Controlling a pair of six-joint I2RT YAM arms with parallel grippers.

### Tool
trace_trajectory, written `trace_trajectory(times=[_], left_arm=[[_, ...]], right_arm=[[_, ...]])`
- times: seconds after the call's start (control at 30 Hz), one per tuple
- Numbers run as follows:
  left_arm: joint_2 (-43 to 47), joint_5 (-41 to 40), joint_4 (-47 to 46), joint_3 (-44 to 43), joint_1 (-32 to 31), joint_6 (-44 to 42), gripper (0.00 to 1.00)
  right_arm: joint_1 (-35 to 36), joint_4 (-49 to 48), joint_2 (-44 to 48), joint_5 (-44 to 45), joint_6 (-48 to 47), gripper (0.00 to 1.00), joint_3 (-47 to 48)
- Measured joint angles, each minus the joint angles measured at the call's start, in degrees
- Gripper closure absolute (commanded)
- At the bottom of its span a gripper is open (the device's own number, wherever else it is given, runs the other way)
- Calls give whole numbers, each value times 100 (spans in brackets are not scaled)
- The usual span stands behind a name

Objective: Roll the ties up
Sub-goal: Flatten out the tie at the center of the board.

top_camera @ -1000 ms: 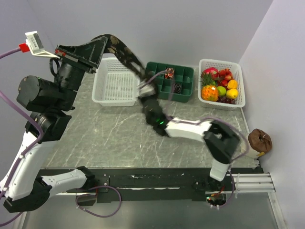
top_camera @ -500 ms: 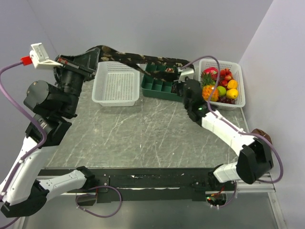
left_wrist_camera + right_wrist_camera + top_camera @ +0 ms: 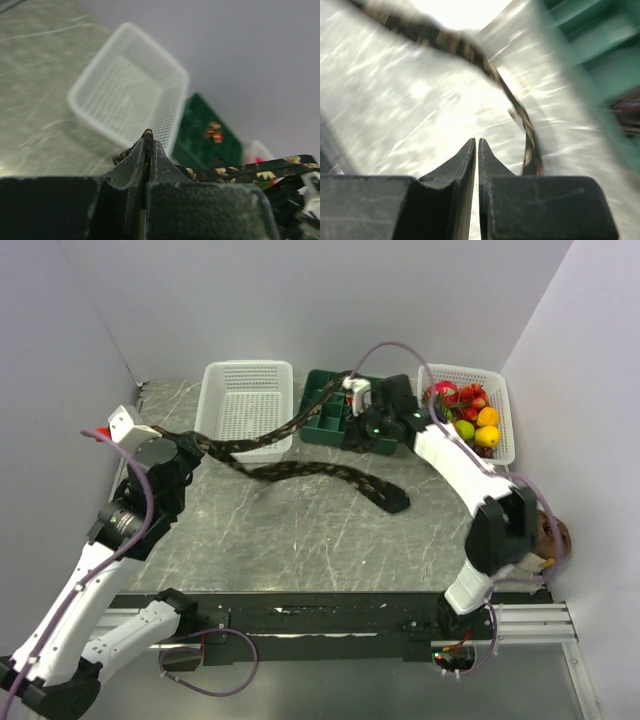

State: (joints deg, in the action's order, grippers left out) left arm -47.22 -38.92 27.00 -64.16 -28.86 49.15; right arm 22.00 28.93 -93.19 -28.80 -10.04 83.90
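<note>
Grey-veined table [image 3: 300,540] underneath, partly covered by arms. Trailing in the air over it in two lengths: tie [image 3: 330,472], wide end flat, far stretch blurred near green tray [image 3: 325,422]. Clamped tight on it, left gripper [image 3: 148,142], pinched part hidden. Barely parted, right gripper [image 3: 475,145], grasping nothing.
</note>
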Motion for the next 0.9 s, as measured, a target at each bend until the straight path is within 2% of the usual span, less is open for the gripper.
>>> trace_trajectory(times=[0.13,0.27,0.5,0.7,0.9], left_arm=[[-7,7,413,352,420,146,99],[109,-7,667,466,697,186,99],[417,-4,796,479,973,155,99],[203,92,743,479,1139,92,99],[-2,385,564,481,1325,-20,99]], right_arm=[[107,1001,-870,-625,-190,86,396],[199,1567,-1185,-612,-144,85,363],[256,1322,-914,-203,243,77,232],[479,824,-699,107,343,78,-192],[855,538,-1204,682,507,83,-179]])
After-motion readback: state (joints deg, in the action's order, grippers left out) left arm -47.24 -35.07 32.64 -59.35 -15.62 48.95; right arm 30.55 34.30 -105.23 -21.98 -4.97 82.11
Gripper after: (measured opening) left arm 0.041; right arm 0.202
